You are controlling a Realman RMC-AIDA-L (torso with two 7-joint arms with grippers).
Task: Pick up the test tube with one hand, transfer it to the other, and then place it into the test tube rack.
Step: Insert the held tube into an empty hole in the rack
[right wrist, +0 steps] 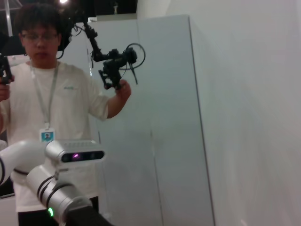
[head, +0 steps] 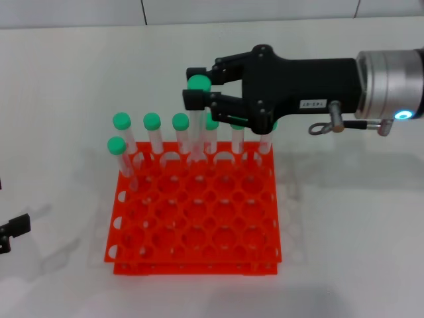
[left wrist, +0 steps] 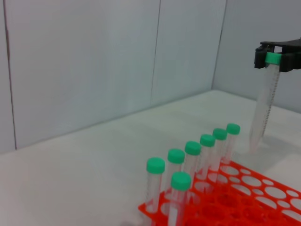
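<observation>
My right gripper (head: 197,85), black with a white label strip, is shut on the green cap of the test tube (head: 197,132). The clear tube hangs nearly upright over the back row of the orange-red test tube rack (head: 199,228). In the left wrist view the same tube (left wrist: 265,103) dangles from the right gripper (left wrist: 277,57), its tip low beside the far end of the rack (left wrist: 244,193); whether it has entered a hole I cannot tell. Only a black part of my left gripper (head: 13,228) shows at the table's left edge, low and away from the rack.
Several green-capped tubes (head: 152,132) stand in the rack's back row, and one more (head: 117,149) stands in the second row at the left. A grey wall (left wrist: 117,61) rises behind the table. The right wrist view shows a person (right wrist: 47,117) and a white cabinet.
</observation>
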